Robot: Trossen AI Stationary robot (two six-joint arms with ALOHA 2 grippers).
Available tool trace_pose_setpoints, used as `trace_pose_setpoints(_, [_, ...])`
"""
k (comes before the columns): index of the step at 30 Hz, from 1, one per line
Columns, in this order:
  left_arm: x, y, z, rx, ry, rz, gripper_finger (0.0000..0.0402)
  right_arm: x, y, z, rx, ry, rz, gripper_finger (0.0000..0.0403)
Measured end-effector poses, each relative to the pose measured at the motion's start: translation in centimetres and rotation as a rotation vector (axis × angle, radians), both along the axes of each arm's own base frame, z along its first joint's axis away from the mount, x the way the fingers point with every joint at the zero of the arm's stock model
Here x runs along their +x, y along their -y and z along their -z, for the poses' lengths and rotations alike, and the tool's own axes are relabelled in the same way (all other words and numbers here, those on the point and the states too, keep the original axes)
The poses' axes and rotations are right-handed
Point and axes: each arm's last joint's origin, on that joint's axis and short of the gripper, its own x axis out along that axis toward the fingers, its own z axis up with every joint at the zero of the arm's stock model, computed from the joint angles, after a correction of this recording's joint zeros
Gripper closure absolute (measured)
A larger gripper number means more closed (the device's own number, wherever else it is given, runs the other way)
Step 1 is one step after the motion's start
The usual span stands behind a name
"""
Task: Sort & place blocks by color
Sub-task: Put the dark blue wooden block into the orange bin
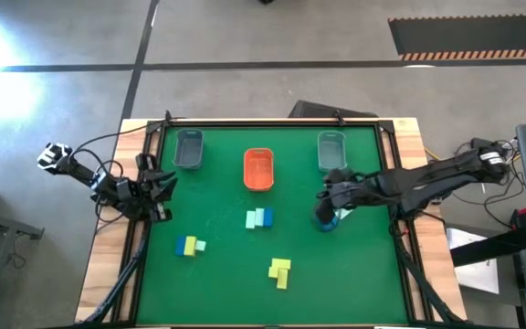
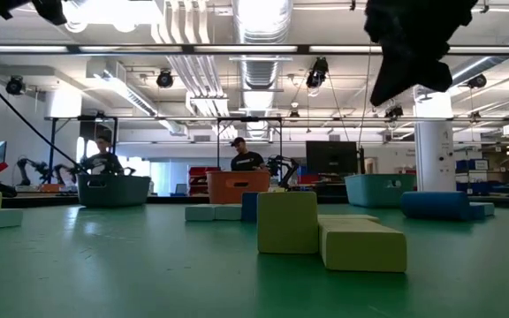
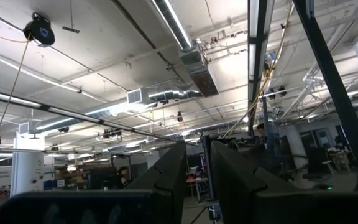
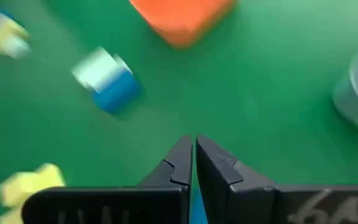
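From above, the right gripper hangs over a dark blue block on the green table, right of the mint-and-blue pair; yellow blocks lie nearer the front. Its wrist view shows fingers nearly closed, empty. The left gripper waits at the table's left edge, fingers narrowly parted.

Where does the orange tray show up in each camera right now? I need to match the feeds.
High view: orange plastic tray, top centre of the green mat, between two grey trays.
Low view: orange plastic tray, far centre, behind the blocks.
Left wrist view: not in it.
Right wrist view: orange plastic tray, at the top edge.
Shared landmark: the mint-and-blue block cluster near it.
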Motion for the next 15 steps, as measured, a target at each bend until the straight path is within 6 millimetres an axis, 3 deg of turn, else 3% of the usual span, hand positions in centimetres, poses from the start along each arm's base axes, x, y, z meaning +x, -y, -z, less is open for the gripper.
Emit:
trace_pose_setpoints(7, [-0.1,0.0,0.0,-0.003,0.005,0.0,0.0343,2.9,-1.0,0.8,0.158,-0.254,0.038,0.0392])
trace_pose_setpoints(15, [-0.1,0.0,0.0,-0.003,0.003,0.0,0.0343,4.6,-1.7,2.9,0.247,-0.529,0.077,0.0392])
